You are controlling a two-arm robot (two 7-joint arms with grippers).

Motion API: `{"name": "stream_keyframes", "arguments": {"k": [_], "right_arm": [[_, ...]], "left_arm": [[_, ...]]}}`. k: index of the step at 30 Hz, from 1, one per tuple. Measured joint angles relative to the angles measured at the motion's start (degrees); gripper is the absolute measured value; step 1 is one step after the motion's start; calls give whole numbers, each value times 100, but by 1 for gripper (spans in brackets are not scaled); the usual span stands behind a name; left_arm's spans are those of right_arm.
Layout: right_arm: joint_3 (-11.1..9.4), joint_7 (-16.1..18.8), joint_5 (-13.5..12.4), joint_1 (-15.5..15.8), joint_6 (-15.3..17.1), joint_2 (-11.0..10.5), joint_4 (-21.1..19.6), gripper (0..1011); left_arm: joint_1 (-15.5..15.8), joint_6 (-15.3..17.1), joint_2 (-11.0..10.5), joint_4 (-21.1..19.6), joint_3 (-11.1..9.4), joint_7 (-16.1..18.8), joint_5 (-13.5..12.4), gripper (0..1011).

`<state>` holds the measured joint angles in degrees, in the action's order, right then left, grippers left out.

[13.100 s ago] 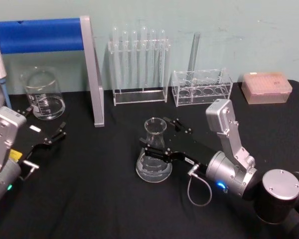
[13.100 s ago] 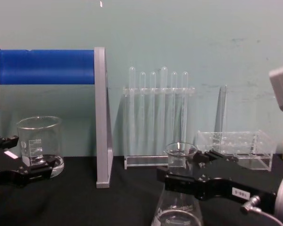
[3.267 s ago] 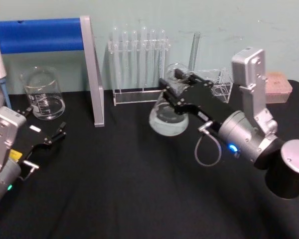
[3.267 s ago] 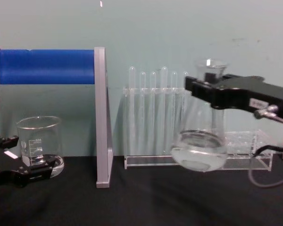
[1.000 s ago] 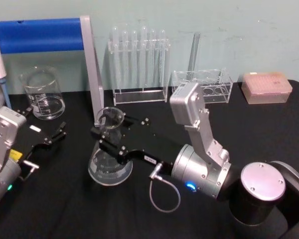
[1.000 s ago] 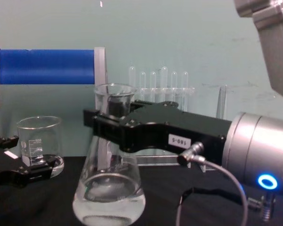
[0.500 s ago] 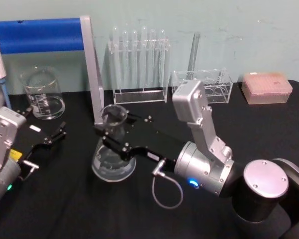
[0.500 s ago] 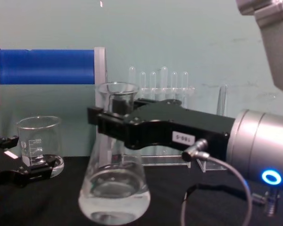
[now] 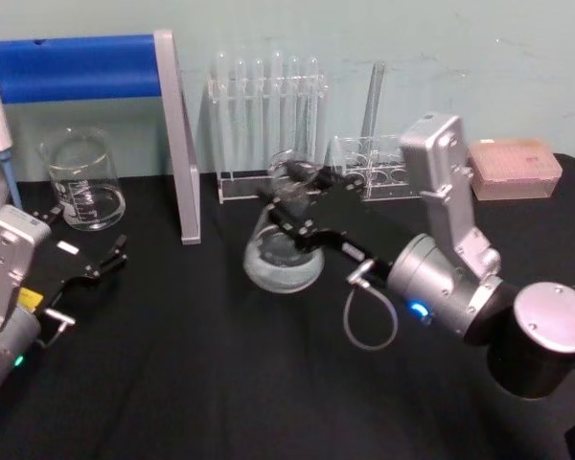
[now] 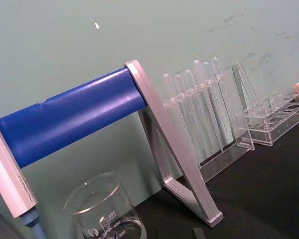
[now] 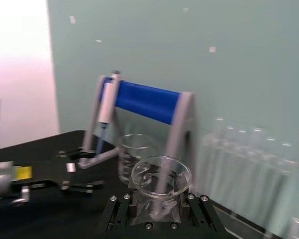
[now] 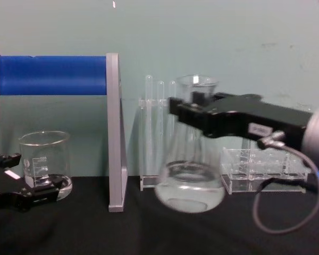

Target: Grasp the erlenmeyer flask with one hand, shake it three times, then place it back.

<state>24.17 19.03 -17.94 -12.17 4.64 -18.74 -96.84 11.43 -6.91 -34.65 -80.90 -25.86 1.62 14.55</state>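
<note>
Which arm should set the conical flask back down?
Right. The right pincer grips the clear glass conical flask by the neck, above the black table; the left pincer rests open by the cylindrical glass beaker.

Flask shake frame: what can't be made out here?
- Erlenmeyer flask graduation marks: blurred, unreadable in chest view.
- Flask neck at the grip: covered by the right gripper, head and chest views.
- Left gripper, parked on the left: rear cut off by chest view's left edge.
- Beaker base: cut off by left wrist view's bottom edge.
</note>
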Motion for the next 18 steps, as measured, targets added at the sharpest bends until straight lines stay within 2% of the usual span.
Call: {"name": "stream_keyframes", "arguments": {"k": [18], "right_arm": [[-960,-508,92,161,-51,-26,187,450]], "left_arm": [[0,0,0,0,0,0,0,1001]]}}
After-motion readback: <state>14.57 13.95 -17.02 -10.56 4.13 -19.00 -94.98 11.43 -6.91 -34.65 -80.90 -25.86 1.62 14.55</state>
